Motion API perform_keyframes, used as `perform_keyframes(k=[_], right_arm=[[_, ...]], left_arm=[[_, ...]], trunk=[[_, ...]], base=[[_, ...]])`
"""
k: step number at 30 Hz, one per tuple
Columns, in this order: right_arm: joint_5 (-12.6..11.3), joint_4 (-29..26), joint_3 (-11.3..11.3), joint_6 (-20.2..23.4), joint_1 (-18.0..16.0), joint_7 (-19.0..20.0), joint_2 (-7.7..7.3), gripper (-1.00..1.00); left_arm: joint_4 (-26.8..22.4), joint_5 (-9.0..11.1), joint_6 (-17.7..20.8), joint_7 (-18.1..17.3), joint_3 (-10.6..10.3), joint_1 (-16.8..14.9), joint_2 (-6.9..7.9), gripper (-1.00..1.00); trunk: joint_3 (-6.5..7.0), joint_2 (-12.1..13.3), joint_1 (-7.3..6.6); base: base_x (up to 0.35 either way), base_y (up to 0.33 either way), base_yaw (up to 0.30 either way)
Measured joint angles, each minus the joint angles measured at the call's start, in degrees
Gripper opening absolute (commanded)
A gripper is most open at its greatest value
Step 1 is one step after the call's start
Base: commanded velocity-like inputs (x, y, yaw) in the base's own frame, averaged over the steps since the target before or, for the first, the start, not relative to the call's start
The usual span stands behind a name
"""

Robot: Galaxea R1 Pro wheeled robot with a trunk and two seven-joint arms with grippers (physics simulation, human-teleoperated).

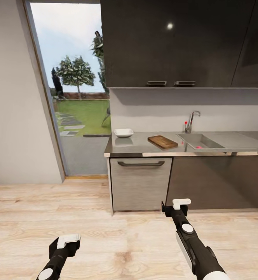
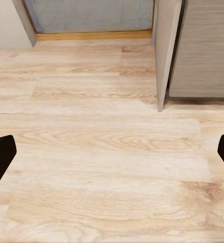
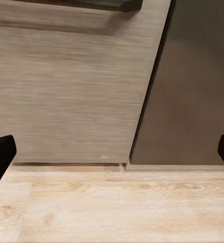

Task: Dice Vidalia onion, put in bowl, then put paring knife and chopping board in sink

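Both arms reach low over the wooden floor (image 1: 105, 233), left hand (image 1: 68, 240) and right hand (image 1: 181, 203) spread wide and empty, facing the counter (image 1: 144, 147) with its empty bowl (image 1: 123, 133) and sink (image 1: 199, 140).

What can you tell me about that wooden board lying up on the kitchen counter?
The chopping board is a dark brown wooden rectangle with rounded corners, lying flat on the grey steel countertop. It sits turned at an angle to the counter's edge, between the white bowl and the sink, touching neither. Nothing rests on it. Any handle hole is too small to make out.
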Motion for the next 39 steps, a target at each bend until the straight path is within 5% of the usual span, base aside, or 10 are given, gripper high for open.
perform_keyframes(k=[23,27,30,32,34,39], right_arm=[[-0.1,0.9,0.1,0.0,0.0,0.0,0.03,1.0],[-0.2,8.4,0.0,-1.6,0.0,0.1,-0.09,1.0],[-0.2,19.0,0.0,-5.6,0.0,0.2,-0.14,1.0],[-0.3,32.6,0.0,-9.6,0.1,0.3,0.06,1.0],[-0.3,39.4,0.0,-11.1,0.1,0.3,0.26,1.0],[-0.3,46.4,0.1,-11.6,0.3,0.1,0.71,1.0]], left_arm=[[0.1,0.0,-0.1,0.0,0.0,0.0,0.06,1.0],[3.2,0.1,-0.1,0.0,-0.2,0.0,0.08,1.0],[11.3,0.2,-1.2,0.0,-0.3,0.0,0.09,1.0],[22.4,0.2,-3.5,0.0,-0.3,0.0,0.11,1.0],[29.3,0.3,-5.9,0.0,-0.3,0.0,0.1,1.0],[44.5,0.3,-11.3,0.2,-0.4,0.0,-0.25,1.0]], trunk=[[0.0,0.0,0.0],[0.0,0.0,0.0],[-0.01,0.0,0.01],[-0.03,0.0,0.01],[-0.03,0.0,0.01],[-0.01,0.0,0.0]], base=[[0.002,0.0,0.0],[0.0,0.0,0.0],[0.0,0.0,0.0],[0.0,0.0,0.0],[0.0,0.0,0.0],[0.0,0.0,0.0]])
